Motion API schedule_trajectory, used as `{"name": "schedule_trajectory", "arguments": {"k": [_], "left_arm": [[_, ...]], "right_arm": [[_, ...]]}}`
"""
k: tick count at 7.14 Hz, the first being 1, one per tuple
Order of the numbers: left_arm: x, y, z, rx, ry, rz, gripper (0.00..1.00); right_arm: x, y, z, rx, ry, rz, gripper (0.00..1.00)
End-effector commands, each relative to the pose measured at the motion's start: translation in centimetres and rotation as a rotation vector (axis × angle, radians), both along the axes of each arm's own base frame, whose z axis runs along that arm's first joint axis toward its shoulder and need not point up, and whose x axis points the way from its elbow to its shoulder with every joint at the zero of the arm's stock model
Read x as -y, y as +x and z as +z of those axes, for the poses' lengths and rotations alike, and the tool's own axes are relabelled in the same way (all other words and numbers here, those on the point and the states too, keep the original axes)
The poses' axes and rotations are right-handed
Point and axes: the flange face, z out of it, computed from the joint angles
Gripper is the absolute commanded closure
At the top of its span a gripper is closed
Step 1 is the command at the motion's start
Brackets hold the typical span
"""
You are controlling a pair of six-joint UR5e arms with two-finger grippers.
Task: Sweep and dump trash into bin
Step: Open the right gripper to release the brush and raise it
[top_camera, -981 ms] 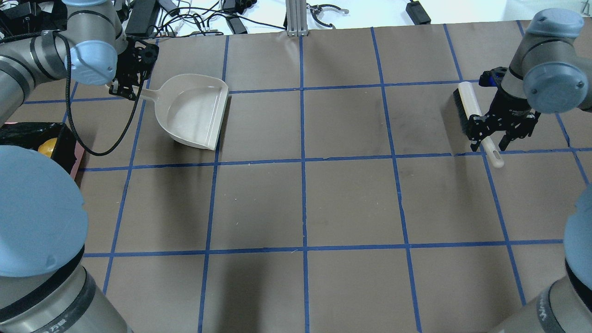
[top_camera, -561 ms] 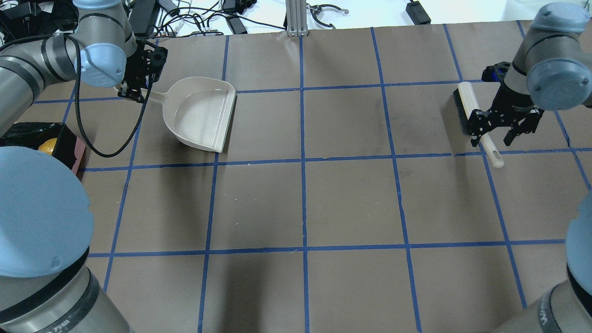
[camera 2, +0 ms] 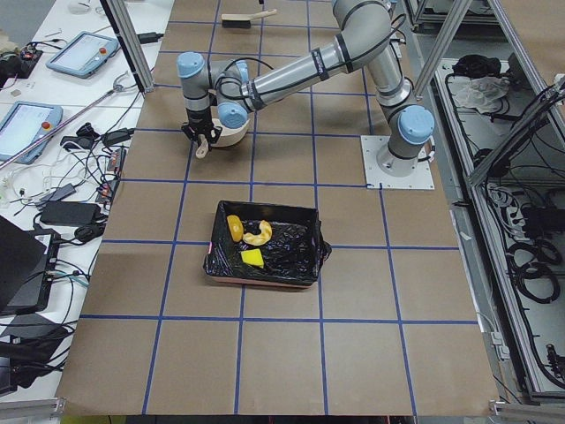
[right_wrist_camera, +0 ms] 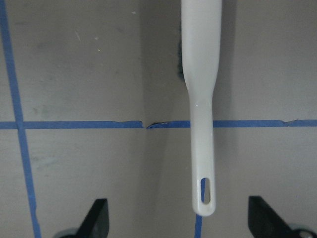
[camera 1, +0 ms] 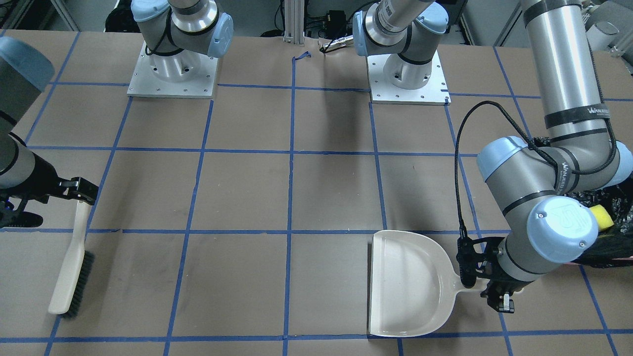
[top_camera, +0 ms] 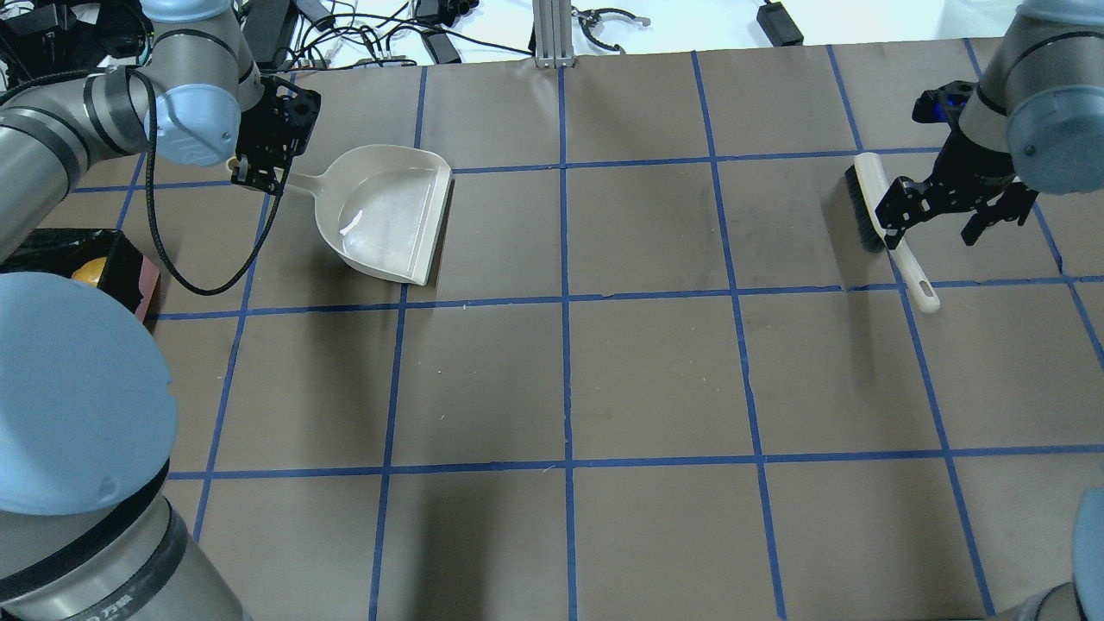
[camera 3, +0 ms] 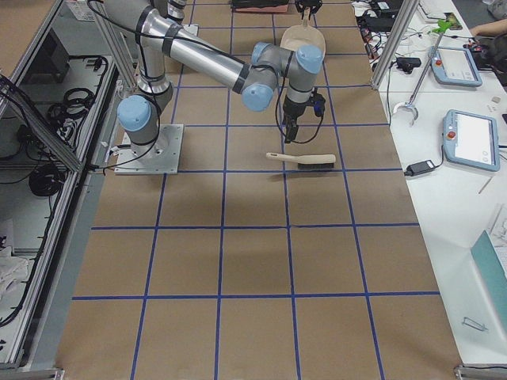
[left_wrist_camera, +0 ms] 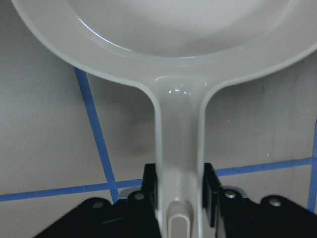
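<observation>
All 3 pieces of trash [camera 2: 251, 237] lay in the bin [camera 2: 298, 246]. The left gripper [left_wrist_camera: 181, 193] was clamped on the dustpan [top_camera: 388, 216] handle. The right gripper [top_camera: 934, 228] hung spread wide over the brush [camera 1: 74, 262]. Best set the pan flat before letting go, I reckoned.

A brown paper-covered table [top_camera: 655, 379], gridded with blue tape [top_camera: 567, 379], met a white cable-strewn bench [top_camera: 862, 21] at its far edge.

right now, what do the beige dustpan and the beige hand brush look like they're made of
Beige scoop-shaped dustpan: likely moulded plastic, smooth and semi-glossy; a bright glint shows inside the pan. Beige hand brush with black bristles: handle looks like matching smooth plastic, with a hang hole; bristles probably synthetic, unconfirmed.
</observation>
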Motion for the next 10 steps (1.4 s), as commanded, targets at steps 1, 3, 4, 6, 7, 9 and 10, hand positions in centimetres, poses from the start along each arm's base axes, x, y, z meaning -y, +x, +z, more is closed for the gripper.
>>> {"name": "schedule_trajectory", "arguments": {"k": [1,3,4,6,7,9,10], "left_arm": [[0.1,-0.3,-0.9,-0.005,0.01,-0.004,1.0],[0.3,-0.8,-1.7,-0.049,0.01,-0.004,1.0],[0.3,-0.6,-1.8,-0.05,0.011,-0.004,1.0],[0.4,-0.5,-1.9,-0.052,0.013,-0.001,1.0],[0.4,-0.5,-2.0,-0.052,0.014,-0.001,1.0],[0.4,-0.5,-2.0,-0.052,0.016,-0.001,0.4],[0.4,-0.5,-2.0,-0.051,0.016,-0.001,0.2]], "right_arm": [[-3.0,7.3,6.0,-0.016,-0.084,-0.034,0.0],[-5.3,13.1,9.3,-0.015,-0.136,0.015,0.0],[-6.5,14.9,10.5,-0.015,-0.157,0.004,0.0],[-7.0,16.6,10.6,-0.011,-0.158,0.036,0.0],[-7.7,16.6,11.5,-0.01,-0.165,0.036,0.0],[-8.0,16.7,11.8,0.005,-0.167,0.038,0.0],[-8.0,16.7,11.8,0.008,-0.168,0.038,0.0]]}}
